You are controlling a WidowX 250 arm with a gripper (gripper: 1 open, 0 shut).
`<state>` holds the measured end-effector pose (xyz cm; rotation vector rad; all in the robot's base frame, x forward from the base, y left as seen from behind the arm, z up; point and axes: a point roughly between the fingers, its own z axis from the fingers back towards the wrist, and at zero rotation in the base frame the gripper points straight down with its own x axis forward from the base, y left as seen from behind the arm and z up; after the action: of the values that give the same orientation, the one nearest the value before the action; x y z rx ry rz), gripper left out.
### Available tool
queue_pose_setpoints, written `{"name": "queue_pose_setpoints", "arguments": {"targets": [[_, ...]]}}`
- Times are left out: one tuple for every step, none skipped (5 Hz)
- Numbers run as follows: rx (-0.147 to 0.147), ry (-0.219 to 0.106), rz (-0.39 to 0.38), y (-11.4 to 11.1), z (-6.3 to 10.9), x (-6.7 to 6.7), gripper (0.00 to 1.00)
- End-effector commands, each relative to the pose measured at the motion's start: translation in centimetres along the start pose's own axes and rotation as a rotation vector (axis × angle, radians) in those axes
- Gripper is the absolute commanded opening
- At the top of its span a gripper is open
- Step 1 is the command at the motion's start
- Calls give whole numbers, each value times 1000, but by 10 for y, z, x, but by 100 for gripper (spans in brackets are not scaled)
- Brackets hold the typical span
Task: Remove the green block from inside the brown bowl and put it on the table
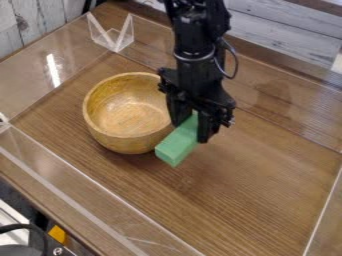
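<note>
The green block hangs tilted just right of the brown bowl, its lower end near the table. My black gripper points straight down and is shut on the block's upper end. The bowl's speckled inside holds nothing and stands to the left of the gripper. Whether the block's lower end touches the tabletop cannot be told.
Clear plastic walls edge the table at the front and left. A small clear plastic stand sits at the back left. Bare wood-grain surface lies to the right of and in front of the gripper.
</note>
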<state>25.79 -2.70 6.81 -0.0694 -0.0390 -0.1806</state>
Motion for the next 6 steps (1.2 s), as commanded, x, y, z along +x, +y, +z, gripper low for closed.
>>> {"name": "queue_pose_setpoints", "arguments": {"targets": [[-1,-26,-20,-6,2,4,0],[-4,-23,-30,-10,-1,3,0],[-5,-20,-34,-13,-5,3,0],[-6,-19,-37,-16,-8,3,0],[-9,-18,-39,-20,-8,-1,0],[-11,-18,-47,-27,-8,-5,0]]}}
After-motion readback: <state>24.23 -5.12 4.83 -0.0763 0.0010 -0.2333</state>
